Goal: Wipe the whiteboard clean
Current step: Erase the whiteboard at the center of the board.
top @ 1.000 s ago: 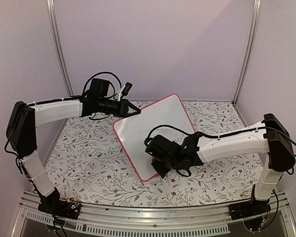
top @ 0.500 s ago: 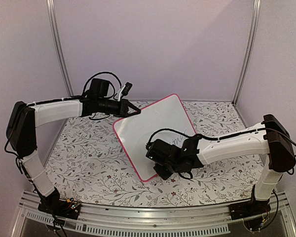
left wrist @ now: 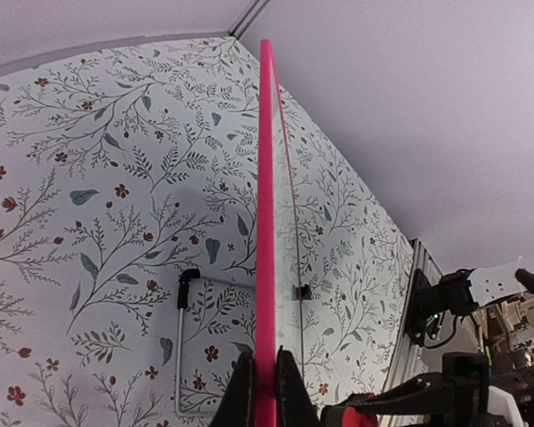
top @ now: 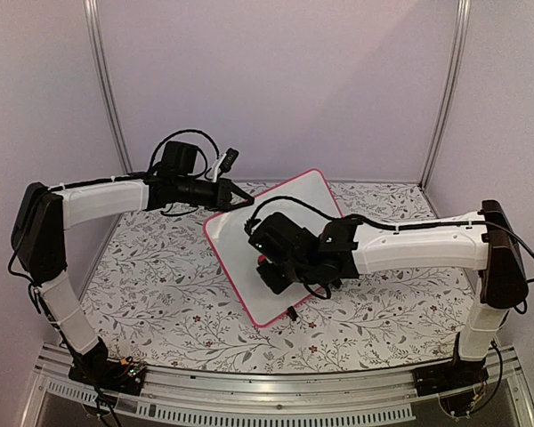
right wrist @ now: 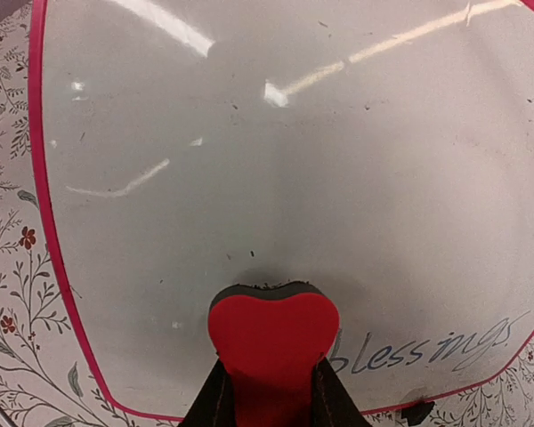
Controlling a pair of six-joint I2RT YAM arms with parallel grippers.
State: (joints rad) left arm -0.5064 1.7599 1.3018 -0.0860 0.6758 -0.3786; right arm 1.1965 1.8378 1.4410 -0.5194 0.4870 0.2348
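Note:
The whiteboard [top: 249,258] stands tilted on the floral table, white with a pink rim. My left gripper [top: 246,202] is shut on its top left edge; the left wrist view shows the rim [left wrist: 266,222] edge-on between the fingers [left wrist: 240,391]. My right gripper [top: 269,267] is shut on a red heart-shaped eraser [right wrist: 273,334] whose dark felt face presses on the board [right wrist: 276,142]. The handwritten word "blessings" [right wrist: 427,349] lies just right of the eraser, near the board's lower rim.
A wire stand leg [left wrist: 182,329] with a black tip props the board from behind. A small black clip foot [top: 290,313] sits at the board's near corner. Floral tablecloth [top: 151,285] spreads around, with enclosure walls behind and a metal rail along the near edge.
My right arm has carried the eraser up and leftward across the board, from its near lower part toward the middle. The left arm and the board have stayed still.

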